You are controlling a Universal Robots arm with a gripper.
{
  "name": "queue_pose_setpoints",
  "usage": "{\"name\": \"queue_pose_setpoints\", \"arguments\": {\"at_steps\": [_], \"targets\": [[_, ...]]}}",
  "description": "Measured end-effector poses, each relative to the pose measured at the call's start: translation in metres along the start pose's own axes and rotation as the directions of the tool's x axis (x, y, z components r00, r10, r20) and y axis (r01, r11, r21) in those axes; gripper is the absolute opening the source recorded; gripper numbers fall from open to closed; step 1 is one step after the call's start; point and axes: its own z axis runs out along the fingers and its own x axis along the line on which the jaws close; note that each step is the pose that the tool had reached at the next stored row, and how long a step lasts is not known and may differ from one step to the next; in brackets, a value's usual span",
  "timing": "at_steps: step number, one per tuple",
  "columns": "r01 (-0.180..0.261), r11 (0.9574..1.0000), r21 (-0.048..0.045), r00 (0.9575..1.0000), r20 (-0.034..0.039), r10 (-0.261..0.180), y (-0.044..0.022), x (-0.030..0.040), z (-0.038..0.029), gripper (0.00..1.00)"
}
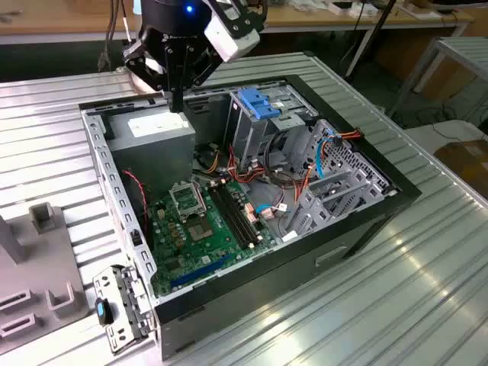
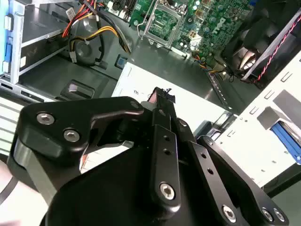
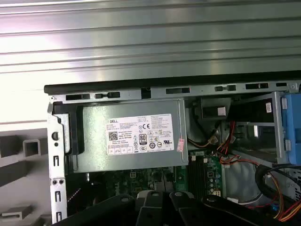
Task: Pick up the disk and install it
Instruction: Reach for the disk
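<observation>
You have one white printed label (image 3: 143,135) -- on the grey box (image 3: 94,160), in the case's (image 3: 141,89) corner.

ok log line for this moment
gripper shut, empty | tip above grey power supply label | open computer case

An open case (image 1: 343,238) lies on a ribbed table (image 1: 427,305). The gripper (image 1: 177,105) hangs over the case's 11 o'clock corner, closed to one narrow tip, just above the power supply (image 1: 156,139); contact between them cannot be told. The motherboard (image 1: 206,229) lies at 6 o'clock of that box. A blue plastic part (image 1: 259,103) tops the cage (image 1: 245,136) at 1 o'clock. Orange cables (image 1: 305,183) run at 3 o'clock. Grey fixtures (image 1: 38,267) stand outside the case at 8 o'clock.
</observation>
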Motion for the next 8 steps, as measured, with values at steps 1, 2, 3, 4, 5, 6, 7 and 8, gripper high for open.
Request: {"name": "queue_pose_setpoints", "arguments": {"at_steps": [1, 2, 3, 4, 5, 6, 7, 8], "targets": [[0.000, 1.0000, 0.0000, 1.0000, 0.0000, 0.000, -0.0003, 0.0034, -0.0001, 0.11], [0.000, 1.0000, 0.0000, 1.0000, 0.0000, 0.000, -0.0004, 0.0053, -0.0001, 0.11], [0.000, 1.0000, 0.0000, 1.0000, 0.0000, 0.000, -0.0005, 0.0066, -0.0002, 0.11], [0.000, 1.0000, 0.0000, 1.0000, 0.0000, 0.000, -0.0006, 0.0081, -0.0002, 0.11], [0.000, 1.0000, 0.0000, 1.0000, 0.0000, 0.000, -0.0007, 0.0092, -0.0002, 0.11], [0.000, 1.0000, 0.0000, 1.0000, 0.0000, 0.000, -0.0008, 0.0102, -0.0003, 0.11], [0.000, 1.0000, 0.0000, 1.0000, 0.0000, 0.000, -0.0009, 0.0120, -0.0003, 0.11], [0.000, 1.0000, 0.0000, 1.0000, 0.0000, 0.000, -0.0011, 0.0138, -0.0004, 0.11]]}}
